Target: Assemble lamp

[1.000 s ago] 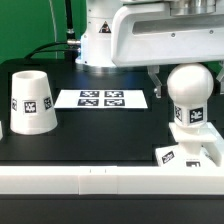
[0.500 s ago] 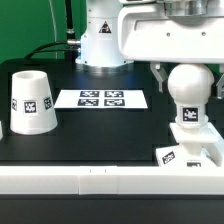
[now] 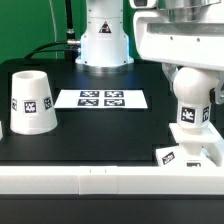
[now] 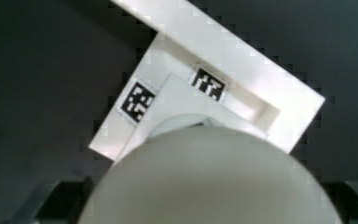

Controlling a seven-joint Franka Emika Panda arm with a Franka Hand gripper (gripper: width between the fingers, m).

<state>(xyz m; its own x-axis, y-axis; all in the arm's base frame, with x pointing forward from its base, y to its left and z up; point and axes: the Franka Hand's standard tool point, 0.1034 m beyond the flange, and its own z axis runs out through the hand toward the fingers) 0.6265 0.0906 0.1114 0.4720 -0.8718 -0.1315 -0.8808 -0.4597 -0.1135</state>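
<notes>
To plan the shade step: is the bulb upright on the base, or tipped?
Upright: the bulb stands vertical on the base, round head on top.

Bulb [image 3: 190, 95] stood upright on base [image 3: 186, 153], round head up, tagged stem below; top of head was visible. Base was flat, square, white, with tags on top, at the exterior view's right. Shade [image 3: 33, 100] stood well apart at the exterior view's left, wide end down, tag facing the camera.
</notes>
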